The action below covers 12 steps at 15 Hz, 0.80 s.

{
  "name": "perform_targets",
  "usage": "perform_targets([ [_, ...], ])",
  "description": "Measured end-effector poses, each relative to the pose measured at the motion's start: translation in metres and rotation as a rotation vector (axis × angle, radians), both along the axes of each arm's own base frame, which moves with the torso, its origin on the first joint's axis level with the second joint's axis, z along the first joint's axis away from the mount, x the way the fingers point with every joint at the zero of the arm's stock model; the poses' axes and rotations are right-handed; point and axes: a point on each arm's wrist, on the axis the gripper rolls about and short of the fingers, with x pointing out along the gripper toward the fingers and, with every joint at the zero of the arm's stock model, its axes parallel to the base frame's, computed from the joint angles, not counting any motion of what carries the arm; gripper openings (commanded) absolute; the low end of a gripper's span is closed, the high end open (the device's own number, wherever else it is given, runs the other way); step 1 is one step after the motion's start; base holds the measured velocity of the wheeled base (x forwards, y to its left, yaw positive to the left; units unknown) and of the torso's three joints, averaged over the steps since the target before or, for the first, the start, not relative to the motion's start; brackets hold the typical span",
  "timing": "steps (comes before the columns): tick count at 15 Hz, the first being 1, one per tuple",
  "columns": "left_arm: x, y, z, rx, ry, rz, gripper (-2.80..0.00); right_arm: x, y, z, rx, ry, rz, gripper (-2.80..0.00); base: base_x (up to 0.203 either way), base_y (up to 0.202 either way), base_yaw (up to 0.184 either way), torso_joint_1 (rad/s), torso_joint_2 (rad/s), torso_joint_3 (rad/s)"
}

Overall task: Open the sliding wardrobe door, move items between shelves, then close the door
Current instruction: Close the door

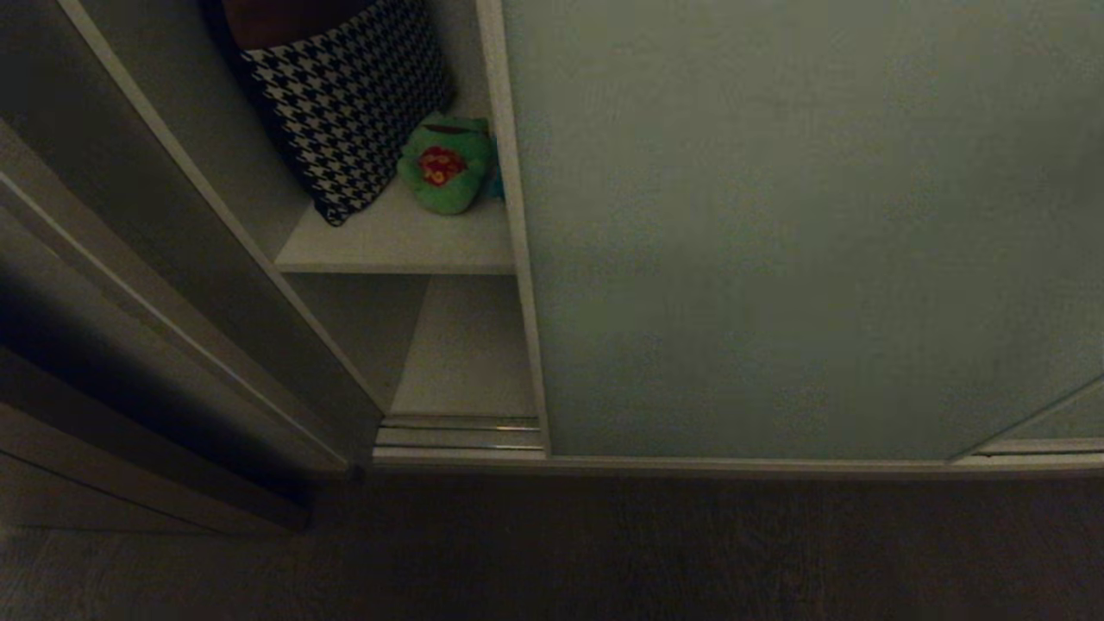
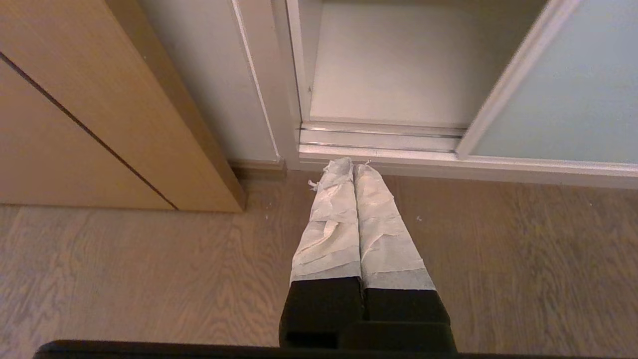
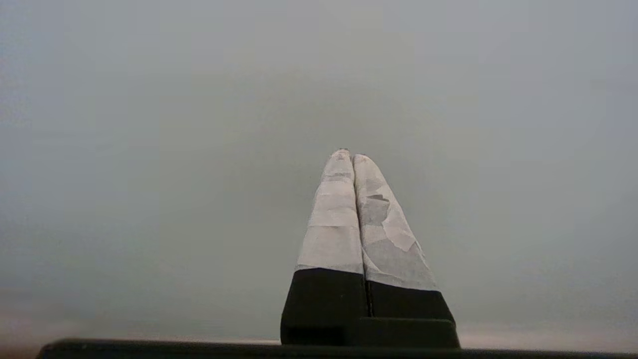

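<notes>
A pale grey-green matte sliding door (image 1: pixel 802 233) stood beside a green plush frog with red belly (image 1: pixel 445 166), a black-and-white houndstooth cushion (image 1: pixel 345 95) and a plain white shelf board (image 1: pixel 397 246).

No legible text, labels, brands or numbers are seen in any view. Only a red pattern on the green frog plush (image 1: pixel 446 166), unreadable as text.

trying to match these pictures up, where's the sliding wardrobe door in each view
Head view: the sliding wardrobe door fills the right side, its silvery edge beside the green frog toy.
Left wrist view: the door is at upper right, beyond the shut left gripper.
Right wrist view: the door fills the background behind the shut right gripper.
Shared landmark: the floor rails, in head and left wrist views.
</notes>
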Motion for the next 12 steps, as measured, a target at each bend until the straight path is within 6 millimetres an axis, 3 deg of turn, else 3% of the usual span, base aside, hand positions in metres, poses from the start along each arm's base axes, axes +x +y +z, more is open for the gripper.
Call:
perform_targets([
  [4, 0.0, 0.0, 0.0, 0.0, -0.001, 0.0, -2.8, -0.021, -0.024, 0.001, 0.052, -0.035, -0.441, -2.8, 0.0, 0.0, 0.0, 0.0, 0.0, 0.0],
  [7, 0.0, 0.0, 0.0, 0.0, -0.001, 0.0, -2.8, -0.024, -0.053, 0.002, 0.109, -0.043, -0.708, -2.8, 0.0, 0.0, 0.0, 0.0, 0.0, 0.0],
  [12, 0.0, 0.0, 0.0, 0.001, -0.001, 0.0, -2.8, -0.003, -0.126, 0.022, 0.209, -0.063, -0.792, -2.8, 0.0, 0.0, 0.0, 0.0, 0.0, 0.0],
])
